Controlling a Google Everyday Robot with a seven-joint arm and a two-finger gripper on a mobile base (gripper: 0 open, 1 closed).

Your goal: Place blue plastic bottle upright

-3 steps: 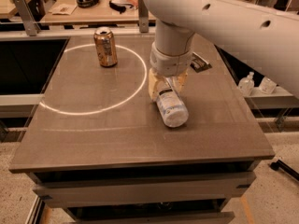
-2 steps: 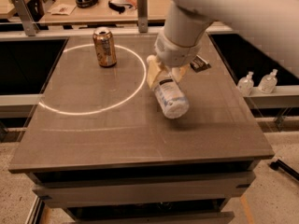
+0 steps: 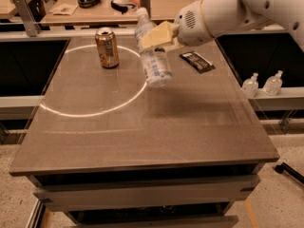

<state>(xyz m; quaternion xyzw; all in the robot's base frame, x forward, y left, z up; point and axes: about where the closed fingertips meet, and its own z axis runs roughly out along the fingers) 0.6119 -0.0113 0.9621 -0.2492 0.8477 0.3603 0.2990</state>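
Observation:
The blue plastic bottle (image 3: 153,56) is a clear pale-bluish water bottle with a white label. It hangs in the air above the brown table (image 3: 142,127), tilted, its neck up and to the left, its base down and to the right. My gripper (image 3: 156,36) is shut on the bottle's upper half, its tan fingers (image 3: 159,33) clamped across it. The white arm reaches in from the upper right. The bottle's cap end sits near the table's far edge.
A copper-coloured drink can (image 3: 107,47) stands upright at the back left, inside a white circle painted on the table. A flat dark packet (image 3: 197,61) lies at the back right. Two small clear pump bottles (image 3: 262,84) stand on a ledge to the right.
The bottle was lying on the table under the gripper. It has been lifted off the surface and turned toward upright, and the arm has swung up and to the right.

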